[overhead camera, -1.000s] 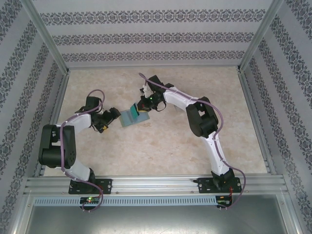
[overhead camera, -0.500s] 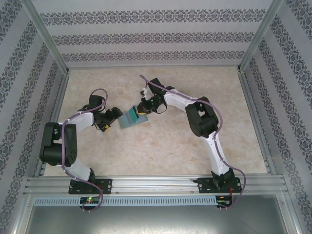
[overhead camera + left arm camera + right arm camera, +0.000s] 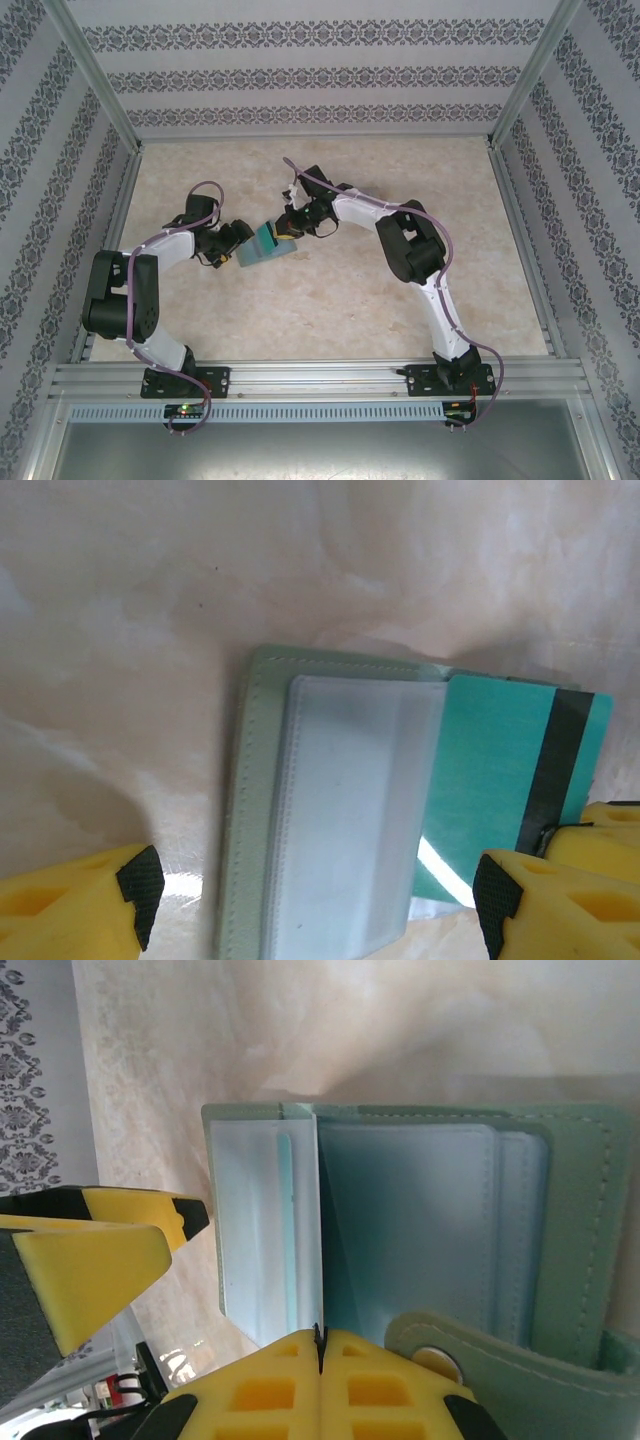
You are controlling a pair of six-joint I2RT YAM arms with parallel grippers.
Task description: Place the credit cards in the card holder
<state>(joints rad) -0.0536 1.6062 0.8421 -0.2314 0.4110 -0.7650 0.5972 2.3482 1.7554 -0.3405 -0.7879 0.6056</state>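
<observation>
The card holder lies open on the table, grey-green, with its clear sleeves facing up. My right gripper is shut on a teal credit card with a dark stripe. It holds the card on edge against the sleeves of the card holder. How far the card sits inside a sleeve I cannot tell. The tab clasp lies beside my right fingers. My left gripper is open, its yellow fingers standing either side of the holder without touching it. From above, the card holder sits between the left gripper and the right gripper.
The tabletop is pale marble-patterned, fenced by patterned walls and metal rails at the near edge. Both arms reach inward toward the table's left-centre.
The right gripper has pushed the teal card leftward and the holder has slid a little left with it. The left gripper has edged in toward the holder.
</observation>
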